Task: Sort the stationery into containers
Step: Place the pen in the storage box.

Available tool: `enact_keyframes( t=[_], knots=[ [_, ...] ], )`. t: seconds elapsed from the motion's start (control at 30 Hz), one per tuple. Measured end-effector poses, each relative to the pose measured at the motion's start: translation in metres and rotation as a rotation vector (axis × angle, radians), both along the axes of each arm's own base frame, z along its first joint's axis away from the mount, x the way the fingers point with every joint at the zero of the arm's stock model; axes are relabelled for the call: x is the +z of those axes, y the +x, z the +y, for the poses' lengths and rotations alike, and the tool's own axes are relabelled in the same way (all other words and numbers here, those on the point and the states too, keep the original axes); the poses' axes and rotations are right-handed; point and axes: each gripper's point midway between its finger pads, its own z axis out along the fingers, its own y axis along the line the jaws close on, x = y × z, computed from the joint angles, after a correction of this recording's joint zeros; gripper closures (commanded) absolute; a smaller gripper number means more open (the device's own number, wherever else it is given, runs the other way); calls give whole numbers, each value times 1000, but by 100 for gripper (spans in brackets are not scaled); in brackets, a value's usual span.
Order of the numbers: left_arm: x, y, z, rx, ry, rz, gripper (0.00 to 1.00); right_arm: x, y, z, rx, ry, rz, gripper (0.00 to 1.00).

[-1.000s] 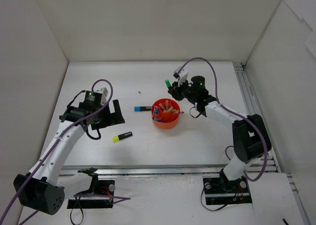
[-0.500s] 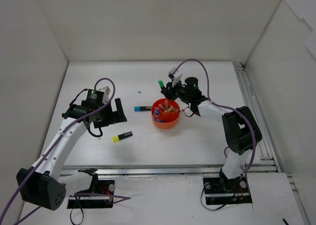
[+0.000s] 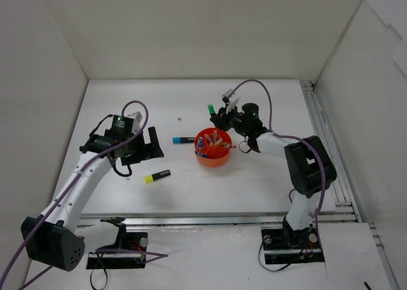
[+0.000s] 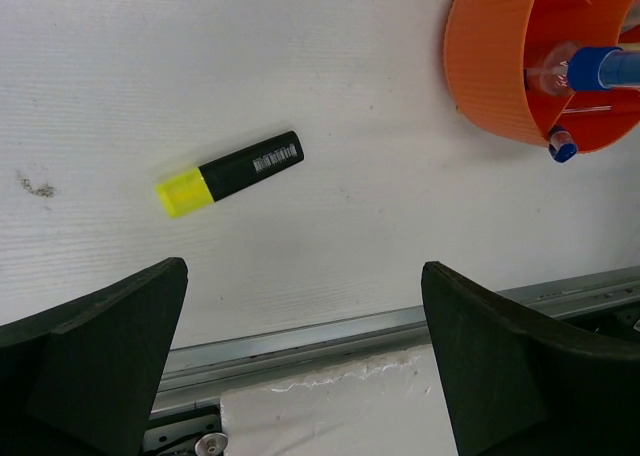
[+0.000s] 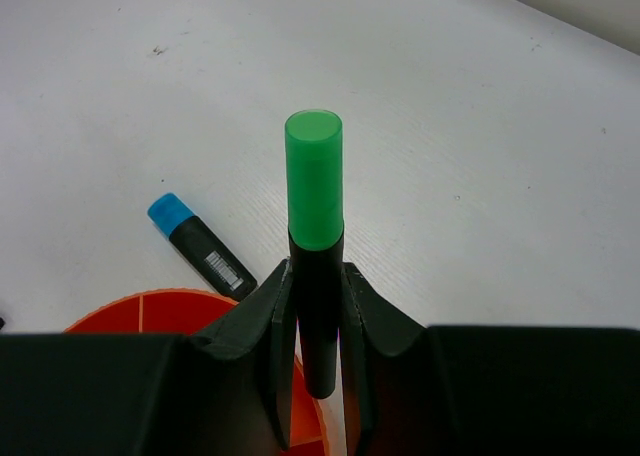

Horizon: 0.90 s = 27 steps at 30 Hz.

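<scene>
Green-capped highlighter held at the tub's far edge

My right pincer (image 3: 218, 118) grips a black highlighter with a green cap (image 3: 210, 109), cap pointing far-left, at the far rim of the round orange plastic tub (image 3: 213, 161) with pens inside. A blue-capped black highlighter (image 3: 183, 139) lies just left of the tub, and a yellow-capped black highlighter (image 3: 157, 176) lies nearer and further left. My left pincer (image 3: 151, 144) is spread wide near it.

The left arm (image 3: 81, 183) reaches over the bench's (image 3: 254, 182) left half, its left hand (image 3: 152, 145) spread wide. The right arm (image 3: 280, 142) stretches to mid-bench, right hand (image 5: 318, 281) clamped on a green-capped highlighter (image 5: 314, 176).
</scene>
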Motion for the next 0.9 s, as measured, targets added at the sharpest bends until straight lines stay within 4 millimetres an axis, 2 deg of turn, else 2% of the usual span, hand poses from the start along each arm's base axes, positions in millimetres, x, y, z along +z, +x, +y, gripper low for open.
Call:
enact_keyframes(
  t=[0.13, 0.33, 0.67, 0.9],
  knots=[
    [0, 0, -2, -8, -11, 3, 2, 1, -10, -7, -11, -1, 0, 100],
    [-1, 3, -5, -16, -21, 5, 3, 7, -16, -5, -11, 22, 15, 100],
    [0, 3, -8, -24, -33, 3, 3, 36, -30, 2, -25, 81, 8, 100],
    [-1, 3, -8, -25, -35, 3, 3, 31, -35, 5, -9, 110, 58, 100]
  ],
)
